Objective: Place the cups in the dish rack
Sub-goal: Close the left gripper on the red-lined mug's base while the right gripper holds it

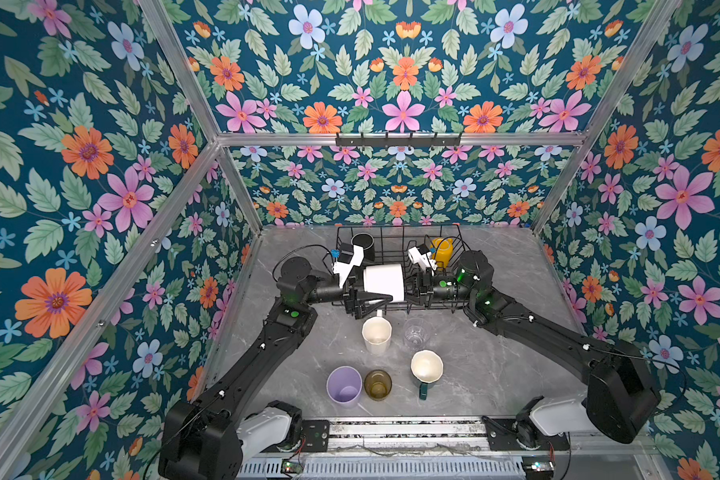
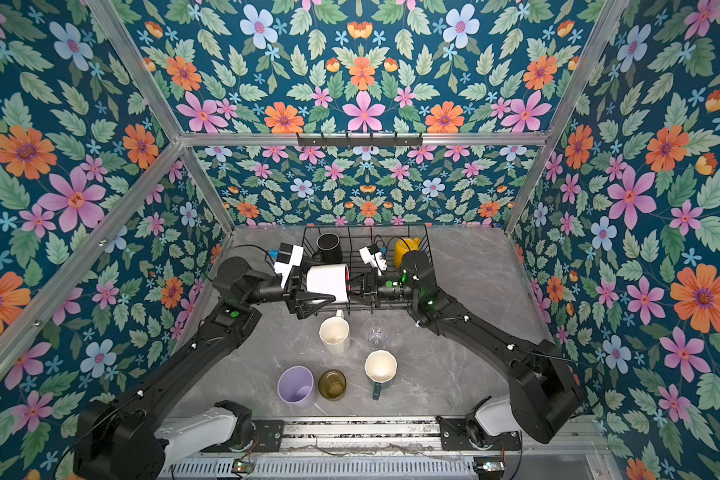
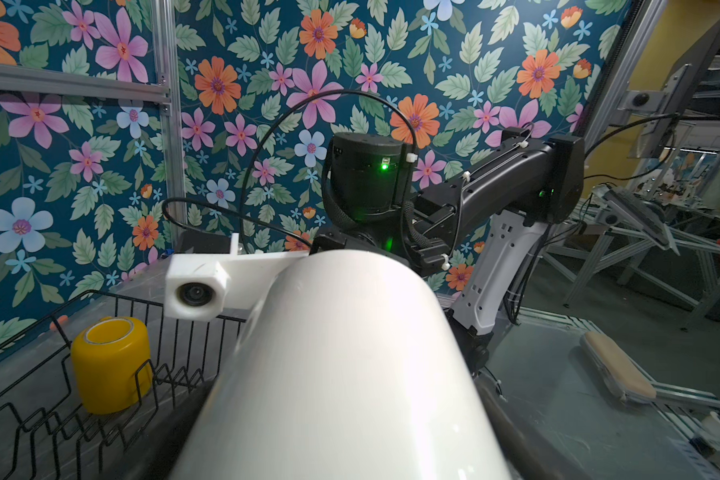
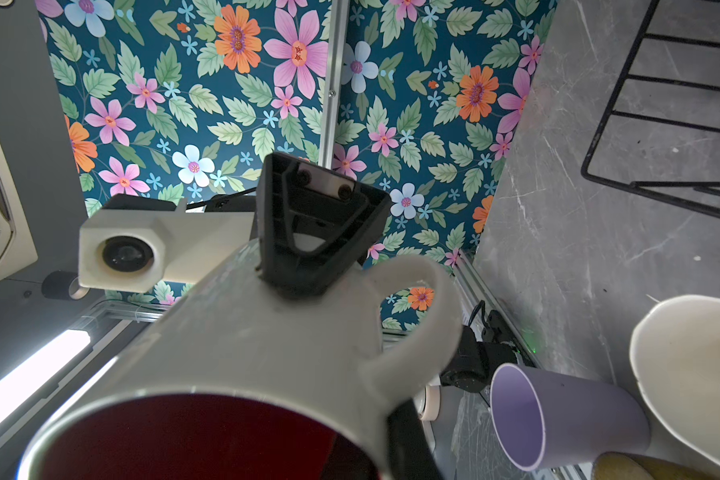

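Overhead, in both top views, the pale mug (image 1: 383, 282) lies sideways over the front of the dish rack (image 1: 391, 243), between the left hand (image 1: 368, 291) and the right hand (image 1: 409, 286). The rack holds a black mug (image 1: 362, 243) and a yellow mug (image 1: 441, 249). Left wrist: the left hand straddles the mug's body; whether it truly grips, I cannot tell. Right wrist: the right hand is clenched on the red-lined rim. If it lets go early, the mug could drop onto the wires.

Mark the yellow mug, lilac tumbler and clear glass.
yellow mug (image 3: 105, 370): left wrist view, on its side wall.
lilac tumbler (image 1: 344, 385): a top view, on its inner wall.
clear glass (image 1: 415, 332): a top view, mid-body.
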